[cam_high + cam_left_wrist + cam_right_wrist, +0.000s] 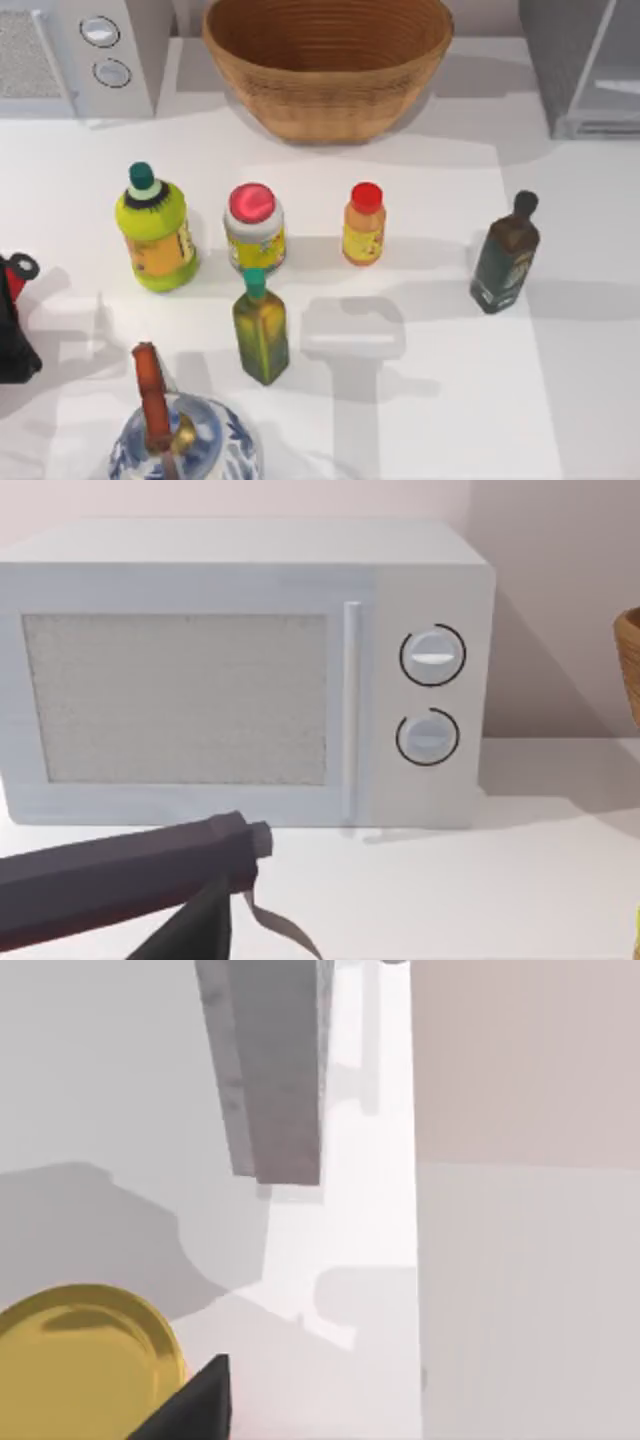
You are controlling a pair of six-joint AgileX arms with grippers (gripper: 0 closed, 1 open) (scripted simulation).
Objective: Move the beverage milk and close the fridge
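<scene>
Now the fridge (585, 65) stands at the far right corner of the worktop (560, 380), a tall grey box, upright, its pale door panel swung out toward the near side. No milk carton can be made out among the things on the worktop. Left of the fridge sits a wicker basket (328, 62), and at the far left corner the white microwave (95, 50) with two dials. In front stand a row of bottles: a yellow-green one (155, 232), a red-lidded jar (254, 228), an orange bottle (364, 224) and a dark bottle (505, 255); an olive bottle (261, 330) and a blue-white teapot (185, 445) lie nearer. The left wrist view faces the microwave, with a dark finger (130, 880) showing; whether either arm's jaws are open I cannot tell.
</scene>
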